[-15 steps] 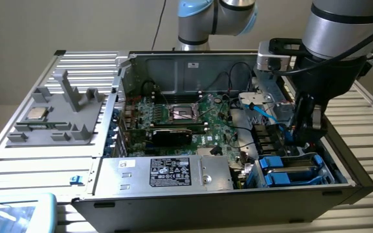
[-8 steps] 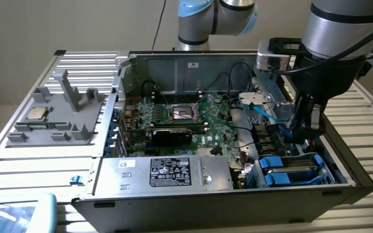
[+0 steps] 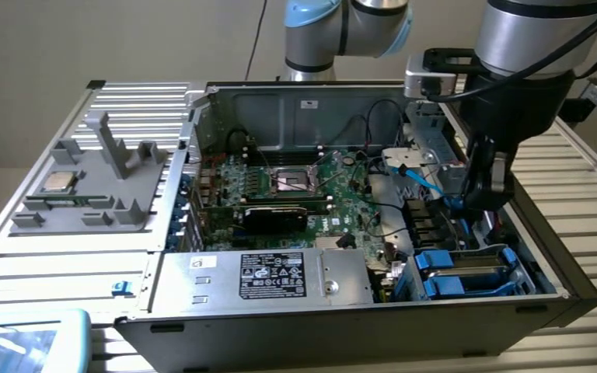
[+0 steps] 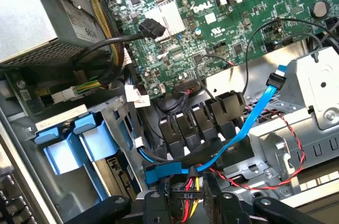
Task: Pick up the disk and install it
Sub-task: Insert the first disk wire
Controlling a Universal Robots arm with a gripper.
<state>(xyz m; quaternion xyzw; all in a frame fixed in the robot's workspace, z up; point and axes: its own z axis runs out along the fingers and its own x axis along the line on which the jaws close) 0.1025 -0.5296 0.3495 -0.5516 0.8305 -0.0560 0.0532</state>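
My gripper (image 3: 480, 203) reaches down into the open computer case (image 3: 547, 299), at the exterior view's right, just behind the drive bay. In the wrist view the gripper (image 4: 185, 203) is shut on a cable connector (image 4: 183, 195) with red, yellow and black wires, next to a flat blue plug (image 4: 164, 172). The disk (image 3: 477, 266), silver-grey in a bright blue carrier, lies in the drive bay at the case's front right corner. Its blue end tabs (image 4: 79, 128) show in the wrist view beside a second blue-framed unit; I cannot tell the two apart there.
The green motherboard (image 3: 298, 190) fills the case's middle, with the power supply (image 3: 267, 276) in front. A blue data cable (image 4: 249, 123) and a red-black twisted wire (image 4: 288, 128) cross the metal cage near the gripper. A grey fixture (image 3: 86, 186) with a small silver chip (image 3: 60, 180) lies outside, left.
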